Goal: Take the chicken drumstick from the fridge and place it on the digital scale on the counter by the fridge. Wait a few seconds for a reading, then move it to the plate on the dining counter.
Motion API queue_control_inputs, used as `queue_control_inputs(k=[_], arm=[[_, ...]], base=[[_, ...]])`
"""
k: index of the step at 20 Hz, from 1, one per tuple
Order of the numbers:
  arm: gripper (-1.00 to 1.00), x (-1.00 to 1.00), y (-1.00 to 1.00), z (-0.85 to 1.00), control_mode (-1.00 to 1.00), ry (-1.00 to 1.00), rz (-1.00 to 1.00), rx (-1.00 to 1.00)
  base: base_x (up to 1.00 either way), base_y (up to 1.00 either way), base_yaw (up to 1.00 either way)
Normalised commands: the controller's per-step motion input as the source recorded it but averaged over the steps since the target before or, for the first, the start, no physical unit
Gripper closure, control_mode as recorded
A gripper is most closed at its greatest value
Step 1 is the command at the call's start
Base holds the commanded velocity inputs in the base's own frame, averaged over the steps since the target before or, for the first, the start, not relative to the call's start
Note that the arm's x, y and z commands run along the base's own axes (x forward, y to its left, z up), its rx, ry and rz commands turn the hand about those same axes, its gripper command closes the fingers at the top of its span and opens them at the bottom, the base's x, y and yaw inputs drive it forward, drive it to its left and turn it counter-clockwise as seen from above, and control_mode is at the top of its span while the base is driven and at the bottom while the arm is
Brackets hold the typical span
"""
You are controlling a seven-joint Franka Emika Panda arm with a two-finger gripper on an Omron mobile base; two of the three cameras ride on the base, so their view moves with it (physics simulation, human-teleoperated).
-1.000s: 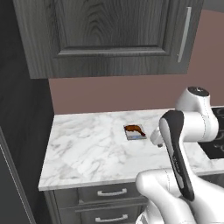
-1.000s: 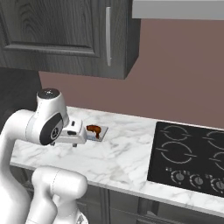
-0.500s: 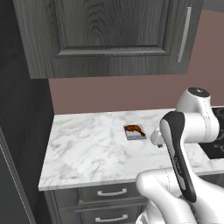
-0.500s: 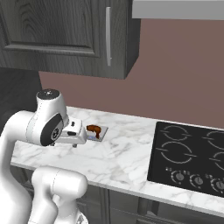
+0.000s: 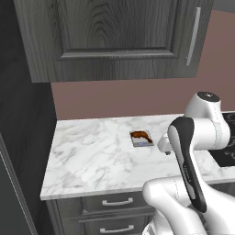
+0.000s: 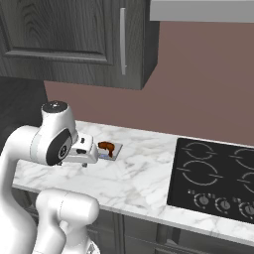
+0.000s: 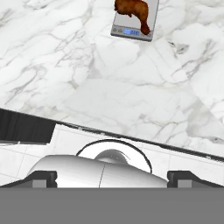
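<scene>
The chicken drumstick point(image 5: 141, 136) point(image 6: 105, 146) point(image 7: 133, 11), dark reddish-brown, lies on the digital scale point(image 5: 143, 143) point(image 6: 111, 154) point(image 7: 131, 31), a small grey slab on the marble counter point(image 5: 92, 156). The scale's front strip shows a lit blue display. My gripper point(image 7: 112, 180) point(image 6: 85, 162) hangs above the counter, a short way back from the scale toward the front edge. Its fingertips point(image 7: 43, 178) stand wide apart and hold nothing; it is open. The edge of the fridge shows at the far left; the plate and the dining counter are out of view.
A black stovetop point(image 6: 218, 173) with knobs is set into the counter to the right. Dark wood-grain wall cabinets point(image 5: 114, 36) hang overhead, and drawers point(image 5: 114, 202) sit under the counter's front edge. Bare marble lies to the left of the scale.
</scene>
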Motion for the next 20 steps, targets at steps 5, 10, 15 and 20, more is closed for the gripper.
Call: queue_control_inputs(k=[5, 10, 15, 20], arm=[[-1.0, 0.0, 0.0, 0.0, -1.0, 0.0, 0.0, 0.0], [-1.0, 0.0, 0.0, 0.0, -1.0, 0.0, 0.0, 0.0], [-1.0, 0.0, 0.0, 0.0, -1.0, 0.0, 0.0, 0.0], [-1.0, 0.0, 0.0, 0.0, -1.0, 0.0, 0.0, 0.0]], base=[[0.0, 0.0, 0.0], [0.0, 0.0, 0.0], [0.0, 0.0, 0.0], [0.0, 0.0, 0.0]])
